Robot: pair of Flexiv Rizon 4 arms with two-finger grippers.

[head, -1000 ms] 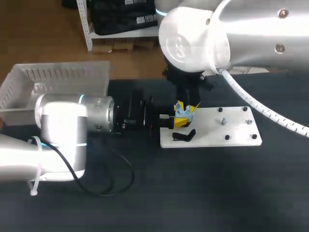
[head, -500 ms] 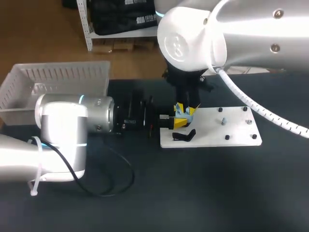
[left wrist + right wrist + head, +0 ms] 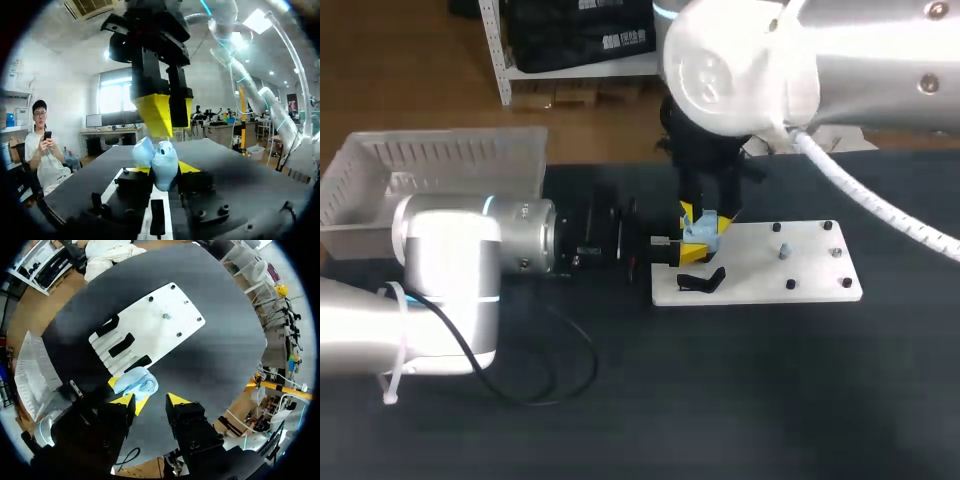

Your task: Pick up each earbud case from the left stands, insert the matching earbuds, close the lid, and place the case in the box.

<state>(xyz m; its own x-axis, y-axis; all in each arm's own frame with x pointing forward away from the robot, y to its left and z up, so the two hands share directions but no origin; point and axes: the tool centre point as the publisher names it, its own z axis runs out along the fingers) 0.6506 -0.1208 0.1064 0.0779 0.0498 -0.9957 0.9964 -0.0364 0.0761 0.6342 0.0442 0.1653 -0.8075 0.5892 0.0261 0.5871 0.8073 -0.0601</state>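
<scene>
My left gripper (image 3: 160,169) has its jaws at a narrow setting, clamped from two sides on the light-blue earbud case (image 3: 159,159), which stands up out of them, clear of the table (image 3: 770,380). My right gripper (image 3: 152,400) has its jaws apart with nothing between them. It hangs tips-down directly above the case. Whether those tips touch the case cannot be determined: the left wrist view shows them just above its top, with no clear gap. The case interior is hidden in every view. The left wrist view shows two rounded lobes side by side, but I cannot tell the lid from the base, nor whether anything sits inside. In the head view the left fingers are largely in plain view beside my own left arm (image 3: 450,280), and the right fingers block only part of the case. The right wrist view shows the case just ahead of my right jaws, offset toward one finger rather than centred in the gap. Beyond the case it also shows the white plate (image 3: 150,325), with three black stands (image 3: 121,344) in a row at the end nearest the jaws. The head view shows only one of these. The head view alone shows the whole clear box (image 3: 430,165), well apart from both jaws, behind the left arm.
</scene>
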